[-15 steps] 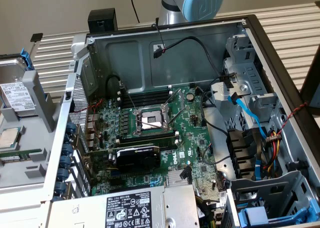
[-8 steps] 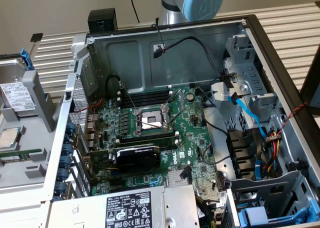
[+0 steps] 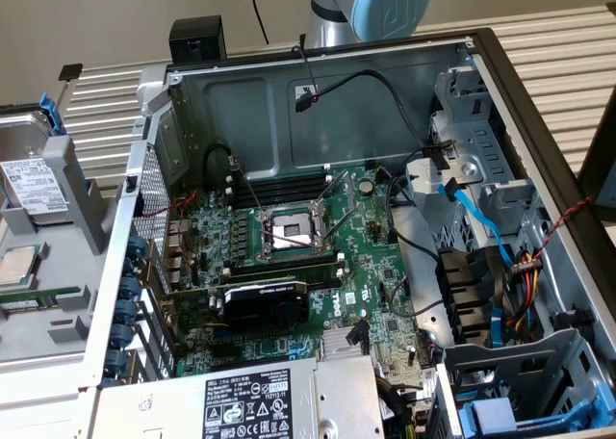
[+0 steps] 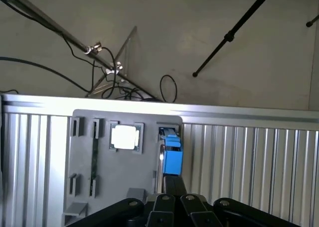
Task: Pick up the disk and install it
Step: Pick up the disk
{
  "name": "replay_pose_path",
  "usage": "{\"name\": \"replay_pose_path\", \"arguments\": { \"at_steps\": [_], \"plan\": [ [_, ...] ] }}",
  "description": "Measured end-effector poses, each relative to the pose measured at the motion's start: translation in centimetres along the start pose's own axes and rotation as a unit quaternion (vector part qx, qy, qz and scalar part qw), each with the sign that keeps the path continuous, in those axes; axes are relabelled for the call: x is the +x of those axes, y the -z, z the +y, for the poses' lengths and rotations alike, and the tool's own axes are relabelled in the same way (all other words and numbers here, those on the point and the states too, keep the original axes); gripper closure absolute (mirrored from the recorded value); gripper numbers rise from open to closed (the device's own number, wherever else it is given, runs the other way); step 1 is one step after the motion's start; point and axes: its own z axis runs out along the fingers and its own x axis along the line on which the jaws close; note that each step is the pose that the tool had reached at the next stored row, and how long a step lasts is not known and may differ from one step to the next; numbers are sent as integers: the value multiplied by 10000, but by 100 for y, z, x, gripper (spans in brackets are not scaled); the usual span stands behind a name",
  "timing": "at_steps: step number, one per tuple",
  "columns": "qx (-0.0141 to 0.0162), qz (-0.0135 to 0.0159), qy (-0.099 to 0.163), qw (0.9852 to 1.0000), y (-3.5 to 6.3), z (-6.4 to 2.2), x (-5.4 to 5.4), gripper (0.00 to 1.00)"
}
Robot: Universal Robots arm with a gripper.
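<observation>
the disk point(image 3: 34, 184) stands in a slot of the grey holder point(image 3: 85, 189) at the exterior view's left, probably so its blue frame is easy to grasp. the gripper point(image 4: 174, 187), fingers together and empty, faces it.

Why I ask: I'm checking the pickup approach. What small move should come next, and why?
Probably open the fingers: they are shut with nothing between them, while the disk sits untouched in the grey tray, beside the CPU chip and in line with them. Shut fingers likely cannot take its blue carrier.
</observation>
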Motion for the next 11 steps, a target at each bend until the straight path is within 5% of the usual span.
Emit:
{"name": "replay_pose_path", "arguments": {
  "at_steps": [7,8,11],
  "plan": [
    [0,0,0,10000,0,0,0,70],
    [0,0,0,10000,0,0,0,58],
    [0,0,0,10000,-1,0,0,46]
  ]
}}
